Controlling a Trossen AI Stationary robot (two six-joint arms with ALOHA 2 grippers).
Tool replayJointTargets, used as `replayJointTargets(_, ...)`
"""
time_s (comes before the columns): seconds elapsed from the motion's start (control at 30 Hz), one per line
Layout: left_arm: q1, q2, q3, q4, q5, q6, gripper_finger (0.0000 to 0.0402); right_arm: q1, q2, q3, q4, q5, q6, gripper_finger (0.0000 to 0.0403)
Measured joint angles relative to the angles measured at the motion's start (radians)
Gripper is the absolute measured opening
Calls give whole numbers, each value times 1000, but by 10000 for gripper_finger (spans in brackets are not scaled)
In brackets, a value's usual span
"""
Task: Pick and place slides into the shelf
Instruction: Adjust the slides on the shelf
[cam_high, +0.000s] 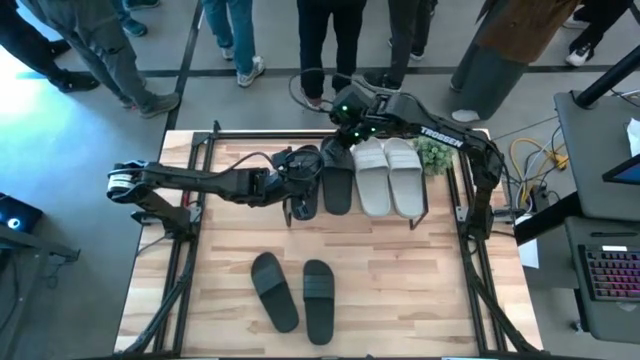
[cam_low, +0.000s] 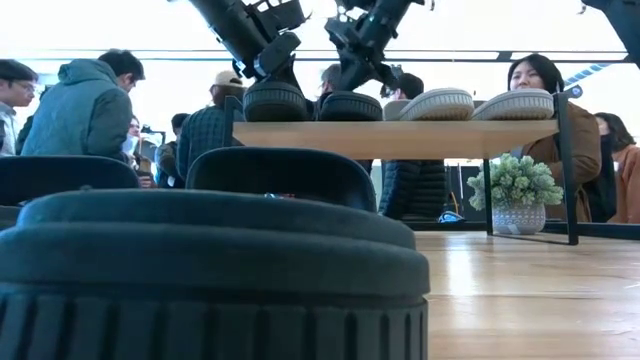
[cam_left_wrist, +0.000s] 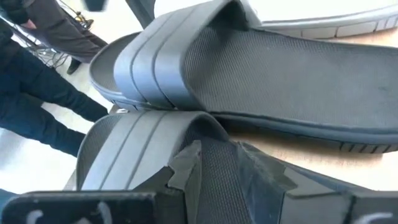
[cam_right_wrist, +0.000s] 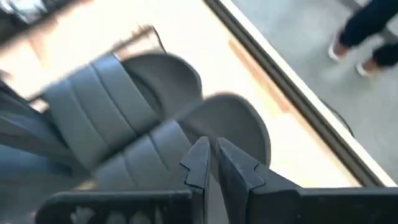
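Observation:
The shelf (cam_low: 400, 140) stands at the far middle of the table and carries four slides. Two are black (cam_high: 303, 200) (cam_high: 338, 185) and two are pale (cam_high: 373, 180) (cam_high: 405, 178). My left gripper (cam_left_wrist: 217, 155) reaches in from the left. It is open over the leftmost black slide (cam_low: 275, 102), its fingers above the footbed just behind the strap (cam_left_wrist: 137, 143). My right gripper (cam_right_wrist: 209, 146) comes from the far right. It is shut above the second black slide (cam_low: 350, 105), near its strap. Two more black slides (cam_high: 275, 290) (cam_high: 318, 300) lie flat on the near tabletop. My left gripper's fingertips (cam_left_wrist: 185, 163) stand over the footbed (cam_left_wrist: 217, 171) of the leftmost black slide, slanting down from the left. Whether they touch it I cannot tell; the slide lies flat on the shelf. My right gripper's shut tips (cam_low: 350, 85) reach the top of the second black slide from above. Whether they press it I cannot tell.
A small potted plant (cam_high: 432, 155) sits at the shelf's right end. Black frame rails (cam_high: 200, 170) run along the table's sides. Several people stand beyond the far edge. Bare wood lies to the right of the two near slides (cam_high: 420, 290).

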Motion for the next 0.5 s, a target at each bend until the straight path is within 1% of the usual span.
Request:
replayJointTargets(0.17, 1, 0, 0, -5, 0, -10, 89, 10, 9, 0, 74, -56, 0, 22)
replayJointTargets(0.3, 1, -2, 0, -53, -12, -59, 89, 15, 46, 0, 81, -107, -4, 22)
replayJointTargets(0.5, 2, -2, -13, -81, -27, -84, 89, 21, 81, -3, 65, -116, -22, 22)
